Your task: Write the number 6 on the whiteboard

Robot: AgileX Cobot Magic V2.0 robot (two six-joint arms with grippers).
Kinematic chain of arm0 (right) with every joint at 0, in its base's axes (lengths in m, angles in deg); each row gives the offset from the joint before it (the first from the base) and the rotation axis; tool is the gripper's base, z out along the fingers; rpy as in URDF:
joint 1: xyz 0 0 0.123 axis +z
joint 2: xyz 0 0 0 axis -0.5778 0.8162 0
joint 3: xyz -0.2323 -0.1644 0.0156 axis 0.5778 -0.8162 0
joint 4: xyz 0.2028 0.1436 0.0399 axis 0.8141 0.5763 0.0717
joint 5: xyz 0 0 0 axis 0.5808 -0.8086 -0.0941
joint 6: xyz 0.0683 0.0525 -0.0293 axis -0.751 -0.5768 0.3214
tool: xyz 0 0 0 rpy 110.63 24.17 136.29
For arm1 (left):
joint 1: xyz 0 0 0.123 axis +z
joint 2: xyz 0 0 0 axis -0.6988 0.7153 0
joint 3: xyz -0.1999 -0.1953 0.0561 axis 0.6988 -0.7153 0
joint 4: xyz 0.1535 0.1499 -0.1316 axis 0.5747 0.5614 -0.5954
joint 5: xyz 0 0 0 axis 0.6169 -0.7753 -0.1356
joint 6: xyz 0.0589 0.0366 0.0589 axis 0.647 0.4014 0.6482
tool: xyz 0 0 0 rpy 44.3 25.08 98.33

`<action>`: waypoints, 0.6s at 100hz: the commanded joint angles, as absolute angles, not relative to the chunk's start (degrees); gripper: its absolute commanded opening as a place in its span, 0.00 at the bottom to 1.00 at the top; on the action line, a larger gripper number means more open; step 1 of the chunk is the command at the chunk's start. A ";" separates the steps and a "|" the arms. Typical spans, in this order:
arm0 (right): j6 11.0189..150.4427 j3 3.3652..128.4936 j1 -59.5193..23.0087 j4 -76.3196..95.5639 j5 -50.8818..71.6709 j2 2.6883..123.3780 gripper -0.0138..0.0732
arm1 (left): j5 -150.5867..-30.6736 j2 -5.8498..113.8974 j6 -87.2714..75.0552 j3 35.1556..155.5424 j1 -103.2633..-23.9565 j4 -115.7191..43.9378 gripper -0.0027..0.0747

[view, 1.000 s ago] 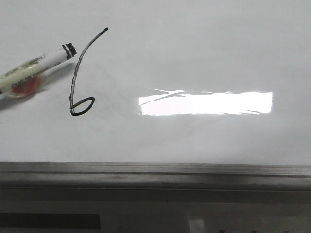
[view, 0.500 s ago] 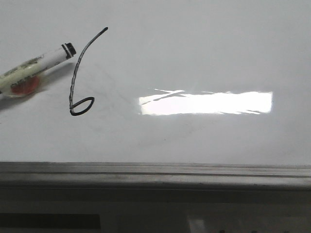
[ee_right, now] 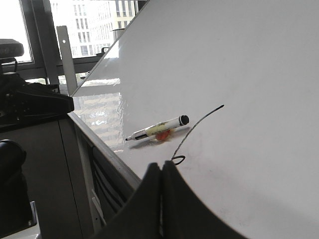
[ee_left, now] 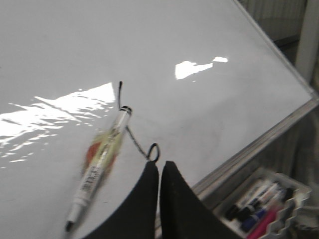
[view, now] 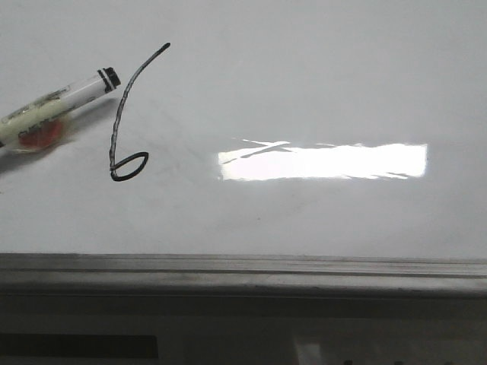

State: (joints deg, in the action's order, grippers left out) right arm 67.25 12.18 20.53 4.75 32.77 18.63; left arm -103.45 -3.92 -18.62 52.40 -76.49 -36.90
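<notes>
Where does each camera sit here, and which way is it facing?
Front view: faces forward over the glossy white whiteboard with the thin black hand-drawn number 6; no robot parts show.
Left wrist view: on the left arm, looking past its shut black left claw at the white-barrelled marker lying on the board.
Right wrist view: on the right arm, behind the shut black right claw, facing the board and windows.
All three views share the 6 and the marker.

black number 6 (view: 122, 114), white-grey whiteboard (view: 304, 76), white black-capped marker (view: 57, 103)
</notes>
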 commanded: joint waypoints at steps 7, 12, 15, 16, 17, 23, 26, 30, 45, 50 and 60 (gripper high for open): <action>67.69 13.71 20.57 4.01 37.59 19.03 0.09 | -99.22 -5.06 -25.18 53.74 -71.27 -24.54 0.01; 67.69 13.71 20.57 4.01 37.59 19.03 0.09 | -99.22 -5.06 -31.85 53.59 -68.52 -21.67 0.01; 67.69 13.71 20.57 4.01 37.59 19.03 0.09 | -98.82 -5.06 -36.08 53.00 -66.82 -20.21 0.01; 67.69 13.71 20.57 4.01 37.59 19.03 0.09 | -98.34 -5.06 -36.86 52.84 -66.38 -19.94 0.01; 67.69 13.71 20.57 4.01 37.59 19.03 0.09 | -98.06 -5.06 -38.32 52.46 -65.52 -19.41 0.01; 67.69 13.71 20.57 4.01 37.59 19.03 0.09 | -93.66 -5.06 -42.91 50.37 -61.87 -16.93 0.01; 67.69 13.71 20.57 4.01 37.59 19.03 0.09 | -90.82 -5.06 -44.58 49.05 -59.45 -15.47 0.01; 67.69 13.71 20.57 4.01 37.59 19.03 0.09 | -86.04 -5.17 -46.48 46.86 -56.95 -13.43 0.01; 67.69 13.71 20.57 4.01 37.59 19.03 0.09 | -74.02 -5.29 -47.74 39.57 -46.34 -12.28 0.01; 67.69 13.71 20.57 4.01 37.59 19.03 0.09 | -74.37 -5.53 -48.06 38.39 -44.26 -12.28 0.01; 67.69 13.71 20.57 4.01 37.59 19.03 0.09 | -77.80 -5.53 -51.87 36.51 -41.29 -12.28 0.01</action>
State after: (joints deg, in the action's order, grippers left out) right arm 67.25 12.15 20.53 4.75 32.77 18.63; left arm -80.80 -3.92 -48.24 37.88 -43.37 -12.50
